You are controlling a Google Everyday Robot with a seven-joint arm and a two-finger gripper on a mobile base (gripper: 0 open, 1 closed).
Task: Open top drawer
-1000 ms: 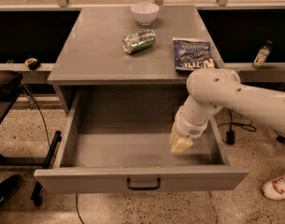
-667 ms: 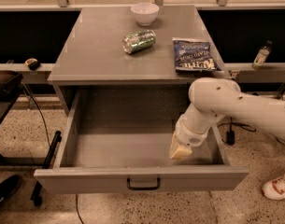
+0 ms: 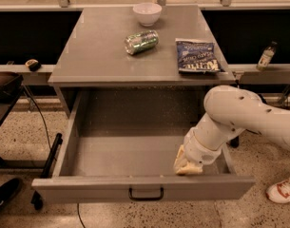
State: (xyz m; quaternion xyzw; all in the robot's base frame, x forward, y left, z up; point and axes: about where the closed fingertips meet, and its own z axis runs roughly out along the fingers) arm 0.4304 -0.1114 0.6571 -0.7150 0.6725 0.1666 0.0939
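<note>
The top drawer [image 3: 111, 146] of the grey metal cabinet stands pulled far out, its plain grey interior bare. Its small black loop handle [image 3: 146, 194] sits at the centre of the front panel. My gripper [image 3: 187, 165] hangs at the end of the white arm [image 3: 239, 120], inside the drawer at its front right corner, just behind the front panel and right of the handle.
On the cabinet top [image 3: 87, 56] lie a white bowl [image 3: 147, 13], a green can on its side [image 3: 141, 42] and a blue chip bag [image 3: 198, 56]. A bottle [image 3: 265, 56] stands on a ledge at right. A shoe [image 3: 282, 191] is at lower right, dark gear at left.
The arm and gripper have shifted toward the drawer's front right corner. The drawer is slightly further open.
</note>
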